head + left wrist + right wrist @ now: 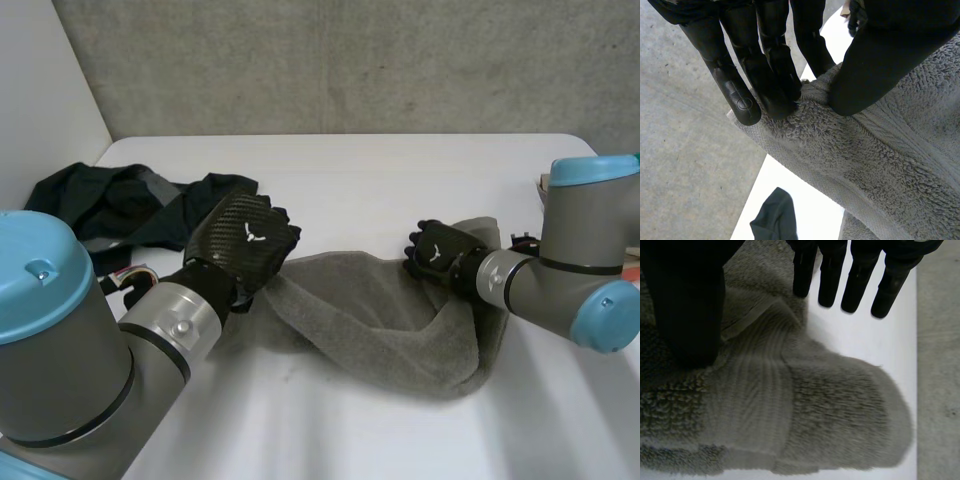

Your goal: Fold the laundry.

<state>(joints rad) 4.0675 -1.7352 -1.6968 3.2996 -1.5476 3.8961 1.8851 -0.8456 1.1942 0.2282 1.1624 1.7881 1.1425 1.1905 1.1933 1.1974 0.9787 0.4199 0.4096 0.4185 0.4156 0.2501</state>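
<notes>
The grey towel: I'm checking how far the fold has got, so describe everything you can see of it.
The grey towel is looped terry with a flat woven band near one end. It lies rumpled and doubled over on the white table, stretched between the hands. The left hand pinches its left edge between fingers and thumb; the right hand rests its thumb on the right end, fingers straight.

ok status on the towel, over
Left hand pinching grey towel at its edge. Right hand open, thumb on the towel. Towel rumpled, doubled over. Dark garment heaped behind left hand.
</notes>
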